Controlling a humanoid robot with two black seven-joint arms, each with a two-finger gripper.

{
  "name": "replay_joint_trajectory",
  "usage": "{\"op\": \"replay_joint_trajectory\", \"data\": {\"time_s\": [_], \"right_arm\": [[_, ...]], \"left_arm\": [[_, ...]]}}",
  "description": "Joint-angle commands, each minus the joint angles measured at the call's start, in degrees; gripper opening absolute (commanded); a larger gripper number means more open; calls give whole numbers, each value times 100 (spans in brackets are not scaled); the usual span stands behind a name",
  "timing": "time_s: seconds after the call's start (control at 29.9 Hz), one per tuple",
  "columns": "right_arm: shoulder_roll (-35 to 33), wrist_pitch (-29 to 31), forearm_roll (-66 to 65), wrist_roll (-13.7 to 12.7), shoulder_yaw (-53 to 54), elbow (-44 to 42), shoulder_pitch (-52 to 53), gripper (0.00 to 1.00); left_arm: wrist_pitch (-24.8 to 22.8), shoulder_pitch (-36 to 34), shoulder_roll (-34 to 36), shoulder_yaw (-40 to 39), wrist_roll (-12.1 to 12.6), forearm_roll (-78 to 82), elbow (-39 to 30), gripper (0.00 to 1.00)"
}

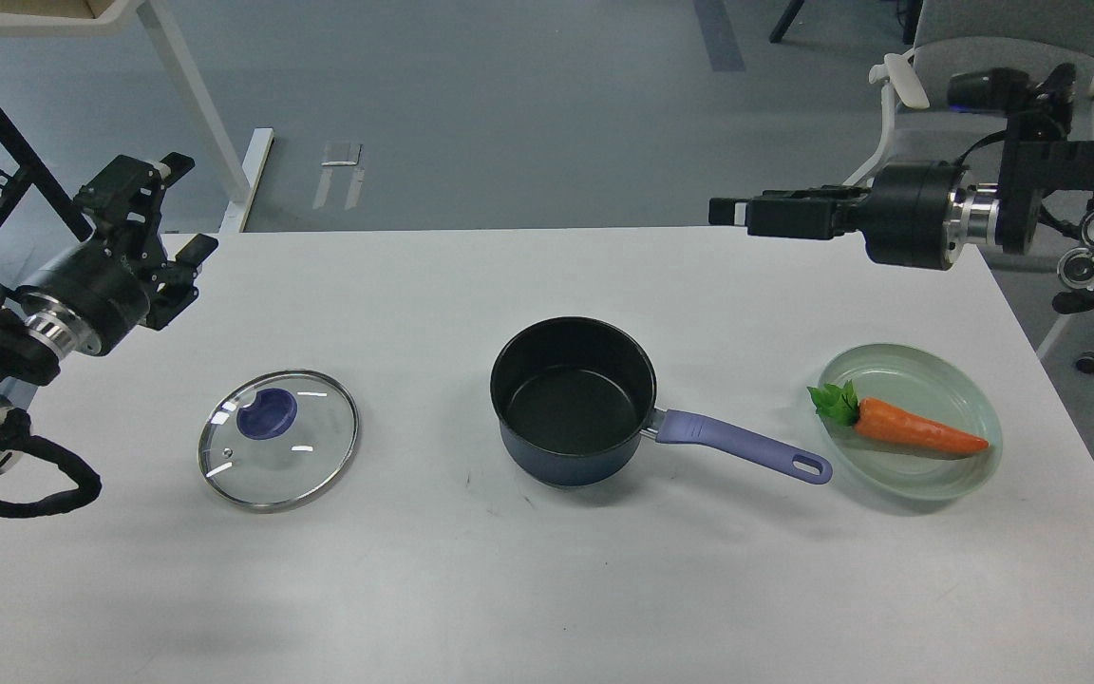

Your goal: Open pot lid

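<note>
Head view, pot: the pot [574, 401] stands uncovered in the middle of the tabletop [528, 589], its black inside empty, its purple handle pointing to the right.
Head view, lid: the lid [278, 439] lies flat on the tabletop, well apart from the pot on its left side, knob visible.
Head view, left end effector: the left end effector [170, 214] hangs above the far left corner of the tabletop, its fingers spread apart, holding nothing.
Head view, right end effector: the right end effector [732, 211] is over the far right edge, holding nothing; seen from the side, so I cannot tell how wide it is.
Head view, other things: a plate [917, 366] with a carrot [917, 429] is right of the pot.
Progress: I judge the task unfinished: the lid is off and set down, but the carrot is still on the plate.
</note>
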Motion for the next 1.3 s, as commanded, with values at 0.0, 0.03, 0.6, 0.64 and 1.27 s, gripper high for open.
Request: {"op": "replay_joint_trajectory", "data": {"time_s": [0.0, 0.03, 0.6, 0.64, 1.27], "right_arm": [[186, -523, 1264, 1, 400, -157, -565, 99], [283, -689, 1555, 1, 549, -184, -750, 99], [2199, -1491, 3288, 1, 3451, -1432, -3335, 99], [2200, -1465, 3454, 1, 3486, -1432, -3353, 99], [2129, 1330, 4396, 1, 3680, -2030, -3643, 100]], "left_arm": [[-306, 52, -294, -39, 0, -331, 379, 99], [-455, 61, -382, -39, 0, -349, 493, 99], [-1898, 526, -1683, -909, 0, -551, 1689, 99], [-1906, 579, -1718, -979, 0, -647, 1707, 99], [-2205, 843, -1736, -1586, 699, -1070, 1628, 99]]}}
